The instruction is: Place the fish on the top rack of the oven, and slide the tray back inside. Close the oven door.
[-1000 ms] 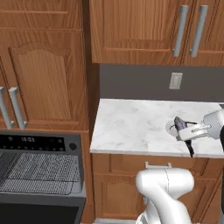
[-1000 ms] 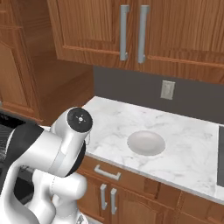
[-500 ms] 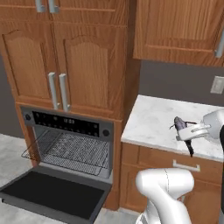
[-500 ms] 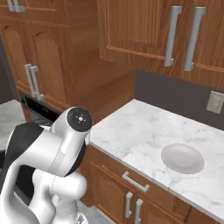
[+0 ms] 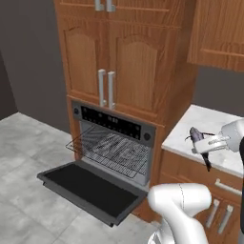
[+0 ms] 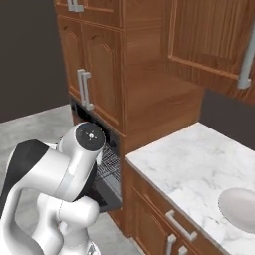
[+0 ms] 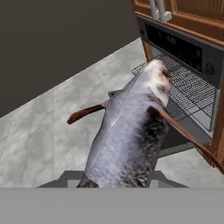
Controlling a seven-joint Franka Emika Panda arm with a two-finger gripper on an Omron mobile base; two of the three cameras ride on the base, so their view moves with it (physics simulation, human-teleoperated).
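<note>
claw (image 5: 206, 145): pressed together on the fish (image 5: 199, 141), held up off the marble counter (image 5: 209, 125), right of the oven (image 5: 113, 138); tips hidden under the fish in the hand view.
fish: in the grip, tail end at the claw, head pointing away from the hand; in the hand view the head (image 7: 154, 78) overlaps the pulled-out top rack (image 7: 188, 89), so hand roughly aimed at it but well apart yet.
change: whole scene shifted across both base views over the last second; counter and round white plate (image 6: 241, 209) slid right, oven swung into frame. Camera move, not the things. Fish sits at about the same place in the left base view throughout, grip unchanged.
meaning: base turning or driving toward the oven with the fish carried along; pick done, transport under way, placing not started.
oven door (image 5: 90, 190): dropped fully open, flat, below the cavity.
top rack (image 5: 108, 149): slid partway out over the door, bare, nothing on it.
far: wooden cabinet doors (image 5: 102, 66) above the oven, shut.
left to do, by judgement: close the gap, lay fish on rack, push rack in, lift door.
</note>
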